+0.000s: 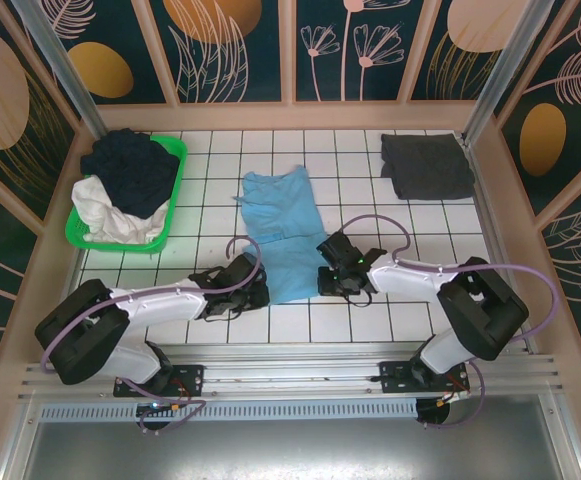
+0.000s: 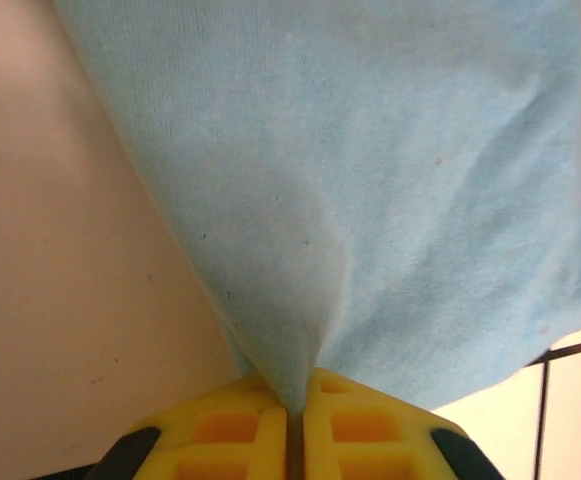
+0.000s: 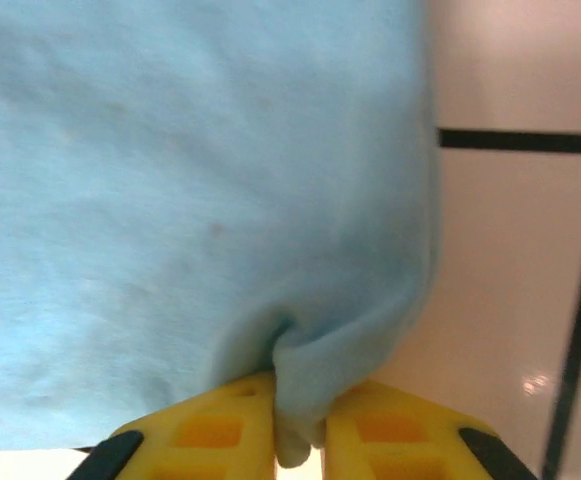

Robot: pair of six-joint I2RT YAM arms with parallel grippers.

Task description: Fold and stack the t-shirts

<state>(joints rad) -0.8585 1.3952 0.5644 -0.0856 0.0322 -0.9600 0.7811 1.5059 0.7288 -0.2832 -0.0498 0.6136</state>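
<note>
The light blue t-shirt [image 1: 285, 225] lies lengthwise in the middle of the tiled table, its print not showing. My left gripper [image 1: 258, 290] is shut on the near left corner of its hem; the cloth [image 2: 370, 200] rises out of the yellow fingers [image 2: 220, 430]. My right gripper [image 1: 328, 280] is shut on the near right corner, with a fold of blue cloth [image 3: 200, 200] pinched between its yellow fingers [image 3: 200, 435]. A dark grey t-shirt [image 1: 426, 165] lies folded at the far right of the table.
A green plastic basket [image 1: 175, 190] stands at the far left, holding dark and white clothes. Patterned walls with wooden and metal posts close in the table on three sides. Bare white tiles [image 1: 410, 310] lie to the right of the blue shirt.
</note>
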